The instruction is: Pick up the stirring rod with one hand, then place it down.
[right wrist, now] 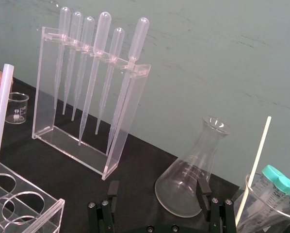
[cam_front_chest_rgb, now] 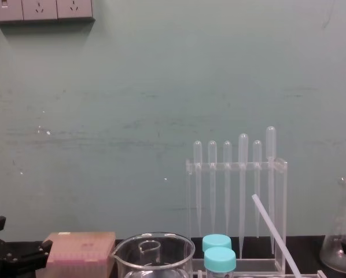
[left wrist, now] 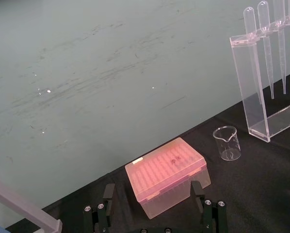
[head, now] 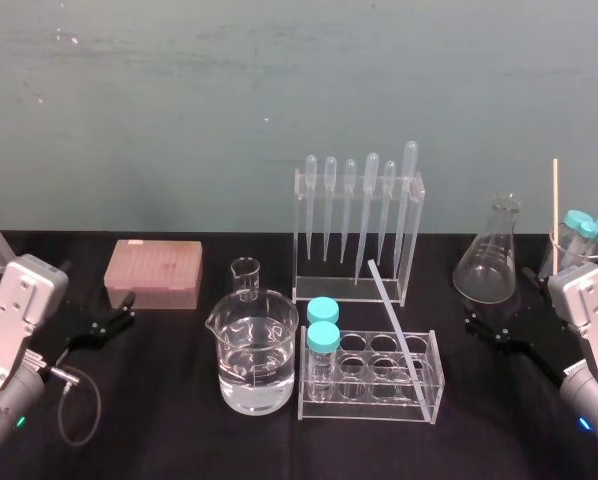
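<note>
1. Scuffed teal wall (cam_front_chest_rgb: 132, 116) is seen behind a black-covered bench (head: 179, 440) laid out with labware.
2. A clear acrylic pipette rack (head: 357, 235), hung with six bulb-topped pipettes, is stood at the back. A glass beaker (head: 251, 350) part-filled with clear liquid is set before it to the left, and a conical flask (head: 491, 255) stands off to the right.
3. A low, clear tube rack (head: 371, 375), holding two teal-capped tubes, is placed just in front of the pipette rack.
4. The stirring rod (head: 397, 330), thin, straight, smooth and translucent white, is pictured leaning in that tube rack. Its lower end is near the front right corner and its upper end is tilted back toward the pipette rack.
5. The right claw (right wrist: 157, 187) is held low near the flask, jaws spread wide and empty. The left claw (left wrist: 153, 187), likewise wide open with nothing held, is parked by the pink tip box (head: 153, 272).
6. Pick-up is judged not yet begun. The nearer right claw would best be closed across the rod's free upper length. The rod should then be drawn out along its own slant, so the light rack is not tipped. A slick round rod is likely to slip in a loose grip.
</note>
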Robot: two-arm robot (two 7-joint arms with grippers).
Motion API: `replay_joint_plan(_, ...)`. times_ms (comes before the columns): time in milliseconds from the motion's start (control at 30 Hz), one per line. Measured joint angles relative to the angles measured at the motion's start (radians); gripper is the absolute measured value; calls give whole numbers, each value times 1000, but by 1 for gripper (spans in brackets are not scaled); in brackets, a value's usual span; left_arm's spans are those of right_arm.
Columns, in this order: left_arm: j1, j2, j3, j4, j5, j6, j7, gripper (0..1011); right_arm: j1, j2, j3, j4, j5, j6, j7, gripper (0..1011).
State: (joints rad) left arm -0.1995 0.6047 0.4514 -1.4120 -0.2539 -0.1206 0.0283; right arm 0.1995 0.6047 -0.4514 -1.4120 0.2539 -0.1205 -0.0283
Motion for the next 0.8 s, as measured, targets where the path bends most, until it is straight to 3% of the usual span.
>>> replay_joint_plan(800,0,0,0,0,0,0,0,1000,0,0,0,0,0,0,0,1003)
